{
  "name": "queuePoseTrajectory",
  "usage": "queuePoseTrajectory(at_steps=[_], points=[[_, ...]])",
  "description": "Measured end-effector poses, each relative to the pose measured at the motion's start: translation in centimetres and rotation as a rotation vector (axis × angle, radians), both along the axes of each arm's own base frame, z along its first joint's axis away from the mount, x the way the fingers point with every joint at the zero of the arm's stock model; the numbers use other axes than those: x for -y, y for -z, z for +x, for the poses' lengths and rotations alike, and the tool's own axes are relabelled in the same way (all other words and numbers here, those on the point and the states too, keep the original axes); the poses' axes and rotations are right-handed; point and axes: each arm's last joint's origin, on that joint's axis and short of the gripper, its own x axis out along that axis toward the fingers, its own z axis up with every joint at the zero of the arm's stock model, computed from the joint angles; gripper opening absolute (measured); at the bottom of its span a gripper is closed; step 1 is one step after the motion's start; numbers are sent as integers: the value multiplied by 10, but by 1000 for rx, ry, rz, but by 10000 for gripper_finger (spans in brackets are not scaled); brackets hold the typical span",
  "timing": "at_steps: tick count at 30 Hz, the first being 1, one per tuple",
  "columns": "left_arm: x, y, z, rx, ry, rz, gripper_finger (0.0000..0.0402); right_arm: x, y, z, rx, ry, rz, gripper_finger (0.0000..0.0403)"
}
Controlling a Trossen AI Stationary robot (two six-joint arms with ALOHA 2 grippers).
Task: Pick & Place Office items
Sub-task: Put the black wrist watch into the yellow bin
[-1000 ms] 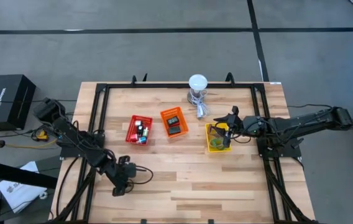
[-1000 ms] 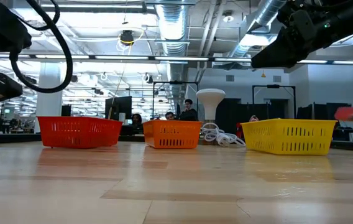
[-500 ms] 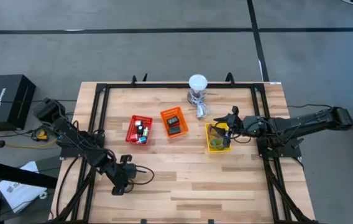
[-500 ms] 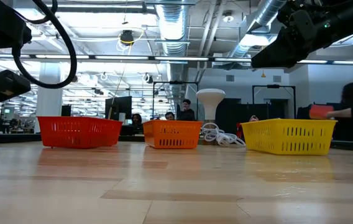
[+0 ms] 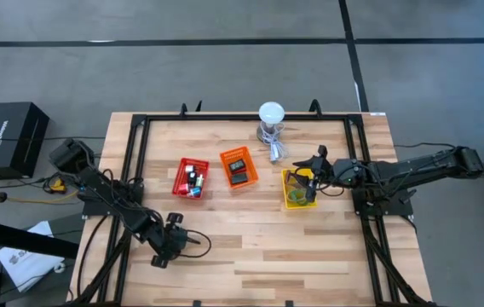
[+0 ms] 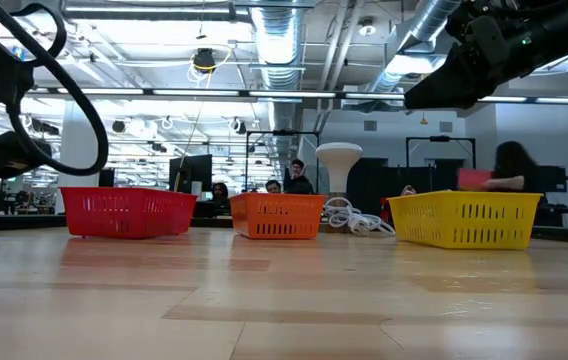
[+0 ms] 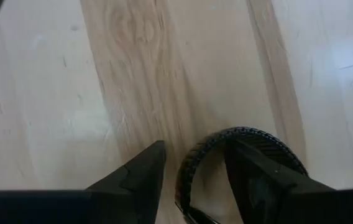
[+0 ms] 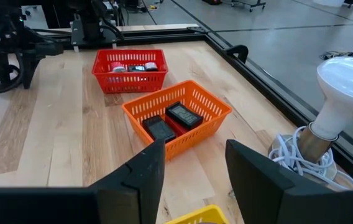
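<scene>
My left gripper (image 5: 170,242) is open low over the table's near left part. A black band ring (image 7: 245,140) lies under it; one finger (image 7: 260,177) stands inside the ring, the other (image 7: 142,177) outside. My right gripper (image 5: 311,181) is open and empty above the yellow basket (image 5: 296,191), whose rim shows in the right wrist view (image 8: 195,216). Small mixed items lie in the red basket (image 5: 191,177). Black blocks lie in the orange basket (image 5: 239,167). My left gripper comes at the black band ring from above, one finger inside the ring and one outside. The ring's near wall (image 7: 187,177) stands in the gap between them. I cannot tell whether either finger touches it.
The three baskets stand in a row across the table's middle. A white-domed lamp (image 5: 271,113) with a coiled cable (image 5: 276,150) stands at the far edge. A black frame (image 5: 140,162) runs along the table's sides. People show in the room behind (image 6: 509,170).
My left arm has shifted a little, its gripper turning and lowering slightly and its cable loop swinging. My right arm has kept still. A person behind the yellow basket has walked leftward in the low view.
</scene>
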Motion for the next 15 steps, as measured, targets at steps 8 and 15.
queuePoseTrajectory(at_steps=[8,15], points=[[0,0,0,1,0,2,130,0,0,0,0,0,0,161],[-1,0,1,16,-9,15,94,0,0,0,1,1,2,161]])
